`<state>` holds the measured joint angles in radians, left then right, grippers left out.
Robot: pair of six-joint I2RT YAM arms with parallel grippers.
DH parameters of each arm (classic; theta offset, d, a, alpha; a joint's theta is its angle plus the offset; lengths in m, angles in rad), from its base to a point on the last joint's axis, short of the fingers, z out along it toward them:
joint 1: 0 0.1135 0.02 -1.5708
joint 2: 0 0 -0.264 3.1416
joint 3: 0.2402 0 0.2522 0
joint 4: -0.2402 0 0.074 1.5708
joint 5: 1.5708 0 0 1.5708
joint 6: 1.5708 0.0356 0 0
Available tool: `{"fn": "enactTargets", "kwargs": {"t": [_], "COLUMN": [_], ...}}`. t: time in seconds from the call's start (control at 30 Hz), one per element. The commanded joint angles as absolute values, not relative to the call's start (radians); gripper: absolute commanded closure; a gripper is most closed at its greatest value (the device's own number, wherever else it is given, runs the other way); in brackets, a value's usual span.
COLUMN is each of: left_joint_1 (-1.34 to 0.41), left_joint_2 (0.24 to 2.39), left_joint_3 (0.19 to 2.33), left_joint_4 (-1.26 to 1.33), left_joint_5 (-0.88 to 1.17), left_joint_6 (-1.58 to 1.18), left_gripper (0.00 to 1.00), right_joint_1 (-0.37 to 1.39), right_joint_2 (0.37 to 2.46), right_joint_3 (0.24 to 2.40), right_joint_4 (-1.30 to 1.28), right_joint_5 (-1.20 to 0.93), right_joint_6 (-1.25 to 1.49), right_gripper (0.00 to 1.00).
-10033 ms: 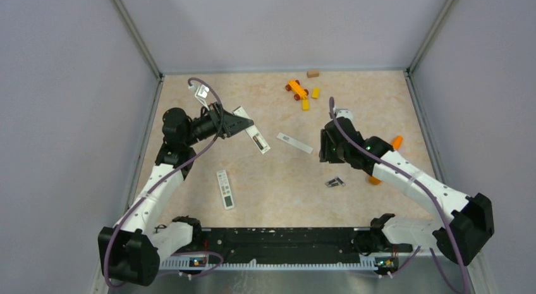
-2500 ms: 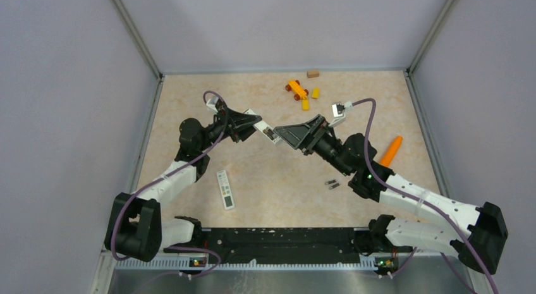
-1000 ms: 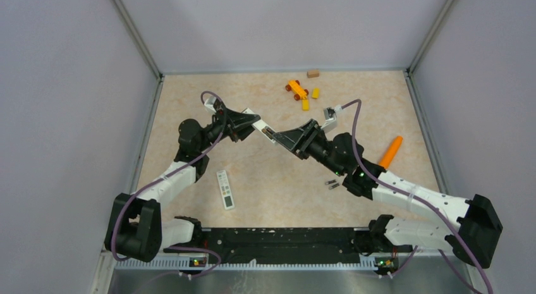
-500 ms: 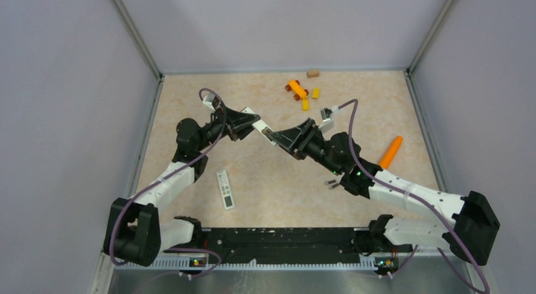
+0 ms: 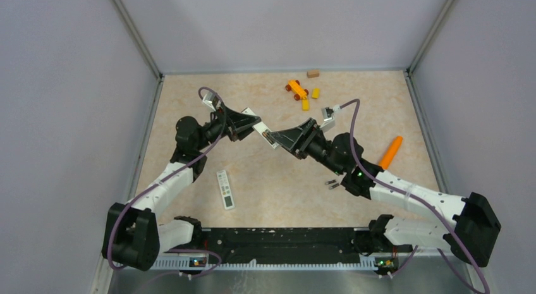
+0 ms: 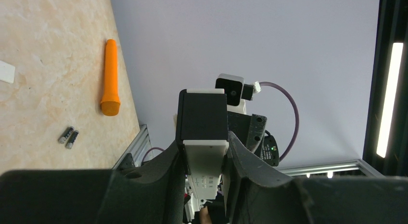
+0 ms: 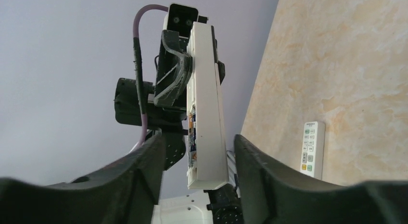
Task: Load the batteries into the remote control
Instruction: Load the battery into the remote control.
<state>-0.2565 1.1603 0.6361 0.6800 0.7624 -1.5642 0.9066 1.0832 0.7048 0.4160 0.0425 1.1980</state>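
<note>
The left gripper (image 5: 251, 122) was clamped on the remote control (image 5: 270, 136), holding it raised above the table (image 5: 278, 186) with its free end pointing toward the right arm. The right gripper (image 5: 282, 138) sat at that free end with its fingers (image 7: 255, 166) spread apart, one on each side of the white bar and a gap showing on both sides. The two batteries (image 5: 332, 183) lay side by side on the table near the right arm, and a second remote (image 5: 225, 189) lay flat near the left arm
</note>
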Motion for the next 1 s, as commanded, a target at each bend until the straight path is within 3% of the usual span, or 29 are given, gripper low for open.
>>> {"fn": "enactTargets", "kwargs": {"t": [0.0,0.17,0.27,0.33,0.43,0.53,0.63,0.77,0.97], "left_joint_1": [-0.256,-0.256,-0.256,-0.256,-0.253,-0.25,-0.25,-0.257,-0.318], "left_joint_2": [1.137,1.131,1.128,1.126,1.122,1.111,1.096,1.099,1.16], "left_joint_3": [0.674,0.679,0.682,0.684,0.688,0.693,0.704,0.704,0.613], "left_joint_4": [0.715,0.722,0.719,0.704,0.671,0.617,0.528,0.401,0.525], "left_joint_5": [0.766,0.773,0.775,0.774,0.77,0.752,0.719,0.655,0.603], "left_joint_6": [-1.543,-1.538,-1.525,-1.509,-1.465,-1.396,-1.3,-1.176,-1.147], "left_gripper": [1.0,1.0,1.0,1.0,1.0,1.0,1.0,1.0,1.0], "right_joint_1": [0.887,0.879,0.877,0.873,0.866,0.85,0.829,0.791,0.77], "right_joint_2": [1.104,1.137,1.14,1.137,1.113,1.067,1.014,0.985,1.009], "right_joint_3": [0.717,0.745,0.755,0.762,0.758,0.735,0.736,0.783,0.868], "right_joint_4": [0.44,0.388,0.358,0.338,0.333,0.338,0.303,0.139,-0.132], "right_joint_5": [0.004,0.003,0.003,0.005,0.016,0.022,0.017,0.015,0.021], "right_joint_6": [1.215,1.214,1.198,1.179,1.145,1.089,0.984,0.821,0.518], "right_gripper": [0.5,0.75,0.8,0.69,0.37,0.21,0.16,0.18,0.24]}}
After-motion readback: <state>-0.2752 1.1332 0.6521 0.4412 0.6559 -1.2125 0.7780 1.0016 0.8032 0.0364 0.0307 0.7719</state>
